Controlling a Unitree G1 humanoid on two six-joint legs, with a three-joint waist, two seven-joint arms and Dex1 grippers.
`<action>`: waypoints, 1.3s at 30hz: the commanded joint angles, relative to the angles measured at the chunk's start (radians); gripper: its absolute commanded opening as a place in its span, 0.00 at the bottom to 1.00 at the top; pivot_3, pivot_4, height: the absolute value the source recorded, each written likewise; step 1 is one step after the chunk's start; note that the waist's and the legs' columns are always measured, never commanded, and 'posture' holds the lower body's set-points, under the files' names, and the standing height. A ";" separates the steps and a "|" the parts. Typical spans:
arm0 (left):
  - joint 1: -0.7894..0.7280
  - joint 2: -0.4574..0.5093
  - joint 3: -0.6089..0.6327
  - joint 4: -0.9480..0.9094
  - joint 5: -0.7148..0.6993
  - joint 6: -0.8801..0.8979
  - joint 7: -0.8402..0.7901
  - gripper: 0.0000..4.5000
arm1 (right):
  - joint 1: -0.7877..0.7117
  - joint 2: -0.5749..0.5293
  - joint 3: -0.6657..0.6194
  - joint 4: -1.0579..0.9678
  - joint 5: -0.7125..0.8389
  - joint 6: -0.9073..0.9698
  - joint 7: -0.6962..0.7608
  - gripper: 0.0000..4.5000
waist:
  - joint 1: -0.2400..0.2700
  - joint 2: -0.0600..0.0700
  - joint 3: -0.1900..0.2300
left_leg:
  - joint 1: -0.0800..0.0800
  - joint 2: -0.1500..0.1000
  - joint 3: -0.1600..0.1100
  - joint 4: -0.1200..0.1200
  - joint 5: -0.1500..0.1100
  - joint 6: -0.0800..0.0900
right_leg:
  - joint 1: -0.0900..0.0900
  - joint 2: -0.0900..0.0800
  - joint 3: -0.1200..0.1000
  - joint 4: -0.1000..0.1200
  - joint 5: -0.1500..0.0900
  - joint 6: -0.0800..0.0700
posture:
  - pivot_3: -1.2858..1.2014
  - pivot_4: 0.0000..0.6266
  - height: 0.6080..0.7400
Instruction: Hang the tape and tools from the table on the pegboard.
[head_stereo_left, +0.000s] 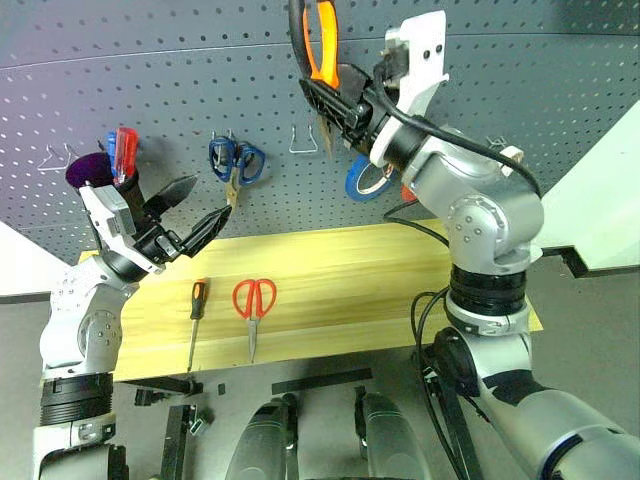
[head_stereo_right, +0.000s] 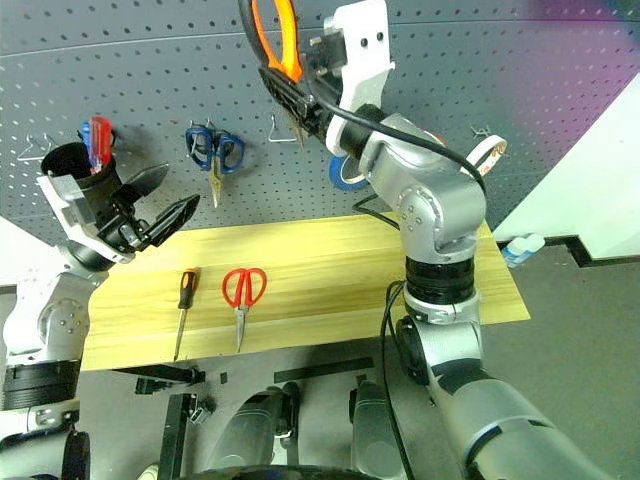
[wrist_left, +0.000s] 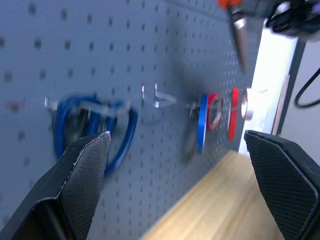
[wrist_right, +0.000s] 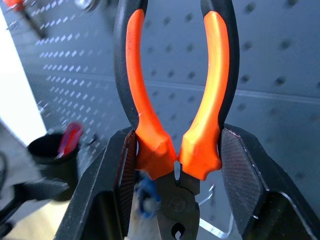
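Note:
My right gripper (head_stereo_left: 338, 98) is raised in front of the pegboard (head_stereo_left: 180, 80) and is shut on the orange-and-black pliers (head_stereo_left: 322, 45). It grips them low on the handles (wrist_right: 175, 125), nose down, beside an empty metal hook (head_stereo_left: 303, 140). On the table (head_stereo_left: 400, 265) lie the red-handled scissors (head_stereo_left: 254, 298) and the slim screwdriver (head_stereo_left: 198, 300). Above the table's left end, my left gripper (head_stereo_left: 196, 208) is open and holds nothing. A whitish tape roll (head_stereo_right: 490, 152) hangs on a hook at the right of the pegboard.
On the pegboard hang blue-handled scissors (head_stereo_left: 236, 160), a blue tape roll (head_stereo_left: 365, 180) and red rolls (wrist_left: 215, 110). A black cup (head_stereo_left: 105, 170) with red and blue screwdrivers sits at the left. A black cable (head_stereo_left: 415, 228) trails over the table's right part.

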 joint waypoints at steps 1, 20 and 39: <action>0.001 -0.004 0.023 -0.027 -0.009 -0.005 0.002 1.00 | -0.058 0.040 0.002 0.087 -0.030 -0.182 -0.014 0.46 | 0.000 0.000 0.000 | 0.000 0.000 0.000 0.000 0.000 0.000 | 0.000 0.001 0.000 0.000 0.000 0.000 | 0.49 0.21 0.90; -0.007 -0.025 0.016 0.014 0.055 -0.044 0.031 1.00 | -0.138 0.171 0.019 0.606 -0.129 -0.799 0.022 0.46 | 0.001 -0.002 -0.002 | 0.000 0.001 0.000 0.001 0.005 -0.008 | -0.001 0.002 0.000 0.004 0.000 0.000 | 0.50 0.20 0.90; -0.007 -0.028 0.011 0.003 0.066 -0.033 0.036 1.00 | -0.179 0.191 0.021 1.021 -0.264 -1.170 -0.058 0.46 | 0.001 -0.003 -0.002 | 0.000 0.004 -0.001 0.012 0.005 -0.008 | -0.003 0.005 0.001 0.016 0.003 -0.005 | 0.50 0.22 0.90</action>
